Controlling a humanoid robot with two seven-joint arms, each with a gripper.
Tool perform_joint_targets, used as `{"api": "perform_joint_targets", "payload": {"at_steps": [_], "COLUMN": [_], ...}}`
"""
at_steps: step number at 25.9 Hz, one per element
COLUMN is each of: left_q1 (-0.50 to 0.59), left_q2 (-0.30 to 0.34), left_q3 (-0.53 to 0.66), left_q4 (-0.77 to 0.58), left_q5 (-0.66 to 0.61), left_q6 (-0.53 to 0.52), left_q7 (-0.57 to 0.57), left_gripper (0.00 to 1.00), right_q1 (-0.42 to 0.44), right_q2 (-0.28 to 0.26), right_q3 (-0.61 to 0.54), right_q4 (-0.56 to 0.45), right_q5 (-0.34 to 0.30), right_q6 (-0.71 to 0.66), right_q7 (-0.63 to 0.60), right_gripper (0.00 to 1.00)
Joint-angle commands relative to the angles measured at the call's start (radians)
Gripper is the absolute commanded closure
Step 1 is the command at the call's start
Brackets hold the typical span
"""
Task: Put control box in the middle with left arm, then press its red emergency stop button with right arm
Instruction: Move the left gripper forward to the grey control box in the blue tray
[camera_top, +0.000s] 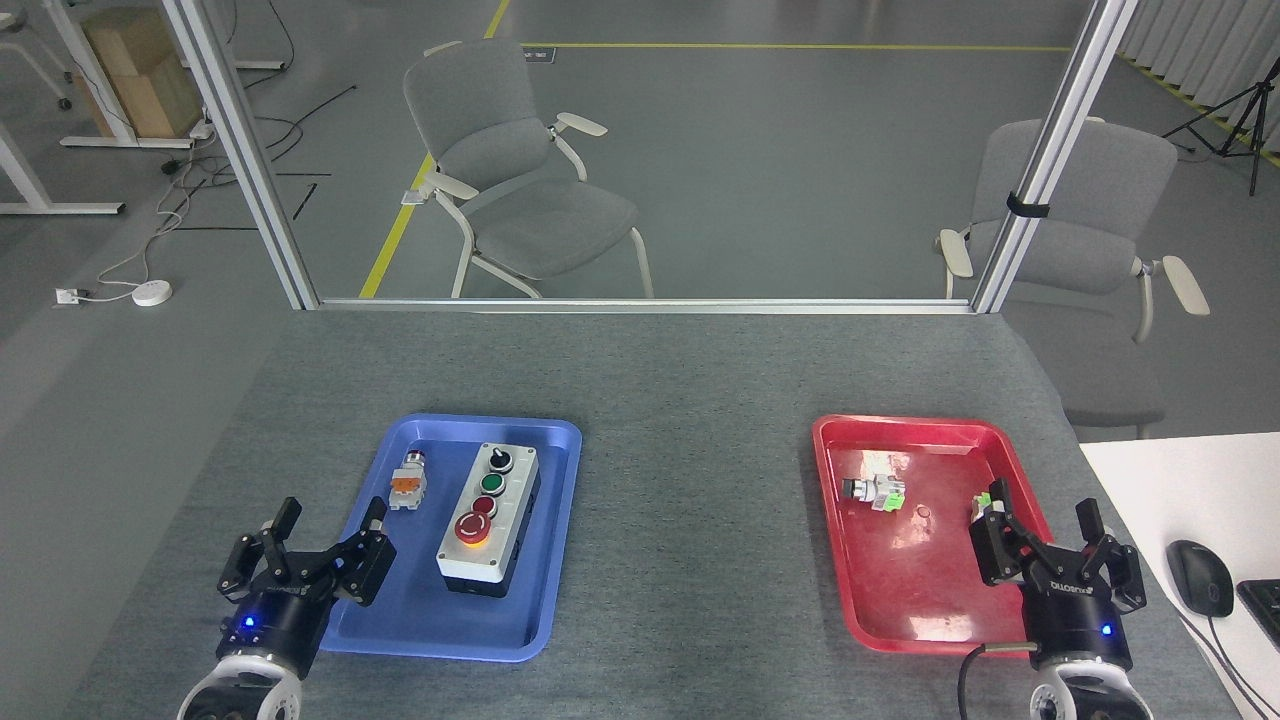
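Control box (489, 520) lies in the blue tray (545, 600) on the left of the bench (690, 380), long axis running away from me, its big red emergency stop button (472, 527) at the near end of the row. At the far left my left gripper (308, 548) hovers over the tray's near-left edge, fingers apart and holding nothing, well short of the box. A small white-and-orange switch part (408, 480) lies loose between gripper and box. The box looks rigid and fairly heavy for its size, with smooth plastic flanks; I judge the surest hold is across its narrow width, on the black base and grey sides near mid-length, clear of the protruding controls. The middle (695, 520), a bare grey strip, waits empty between the trays. Further right, the red tray (925, 610) holds a green-and-silver switch part (876, 490). My right gripper (1050, 545) stands over that tray's near-right corner, fingers apart, empty.
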Motion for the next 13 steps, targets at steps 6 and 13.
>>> {"api": "perform_joint_targets", "payload": {"at_steps": [6,13], "left_q1": [-0.001,0.070], "left_q2": [-0.019,-0.026], "left_q3": [0.043,0.032], "left_q4": [-0.025,-0.144], "left_q5": [0.004,0.012], "left_q6": [0.004,-0.035], "left_q7": [0.021,0.020], "left_gripper": [0.01,0.01], "right_q1": [-0.001,-0.004], "right_q2": [0.003,0.006], "right_q3": [0.002,0.005], "right_q4": [0.000,0.000], "right_q5": [0.000,-0.002], "right_q6": [0.002,0.002], "right_q7": [0.000,0.000], "right_gripper": [0.00,0.00]}}
